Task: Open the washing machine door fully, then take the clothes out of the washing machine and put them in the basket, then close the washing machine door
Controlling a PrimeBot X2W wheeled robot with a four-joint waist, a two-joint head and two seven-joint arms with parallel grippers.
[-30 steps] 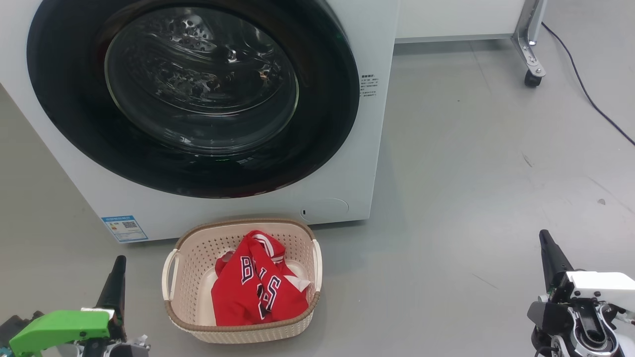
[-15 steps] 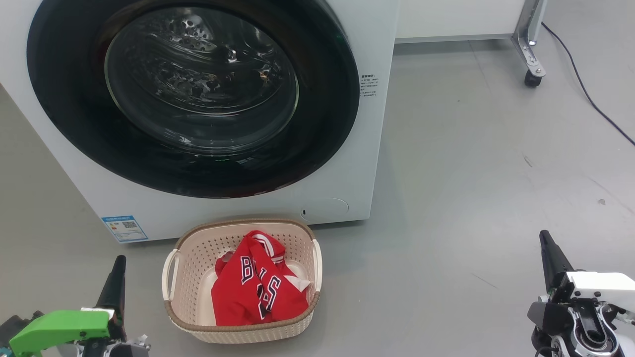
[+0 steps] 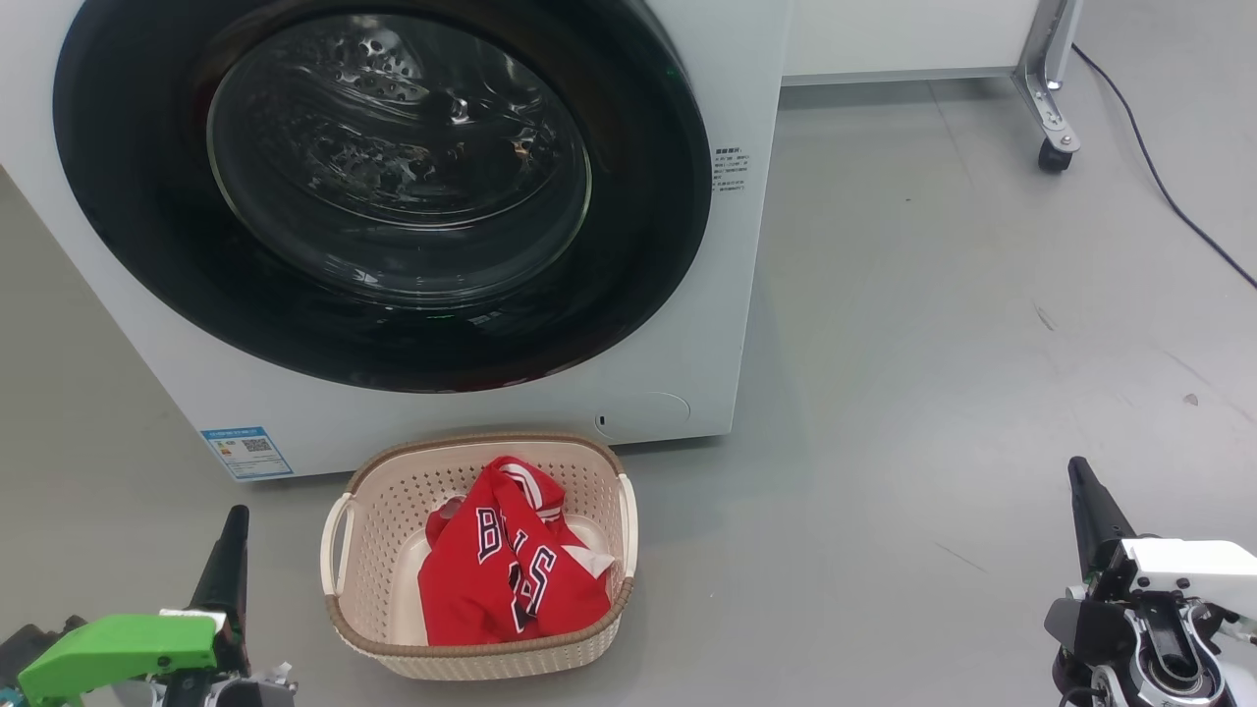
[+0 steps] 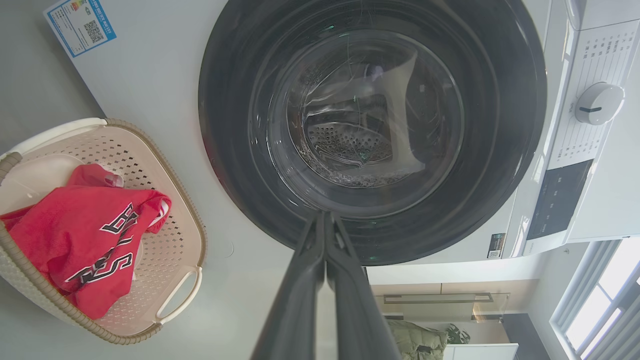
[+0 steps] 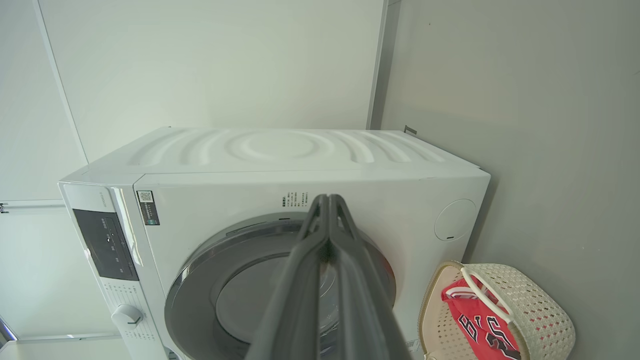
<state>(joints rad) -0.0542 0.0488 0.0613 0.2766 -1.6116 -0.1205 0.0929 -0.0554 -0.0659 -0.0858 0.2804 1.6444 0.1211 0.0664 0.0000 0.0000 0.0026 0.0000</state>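
Left gripper and right gripper sit low, fingers apparently together.

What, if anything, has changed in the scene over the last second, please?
Nothing visibly changed: the clothes lie in the basket, the washing machine door is shut, and the left gripper and right gripper rest low, both shut.

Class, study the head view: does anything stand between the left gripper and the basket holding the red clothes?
Nothing visible does. Only bare floor lies between the shut left gripper and the basket, where the clothes already lie.
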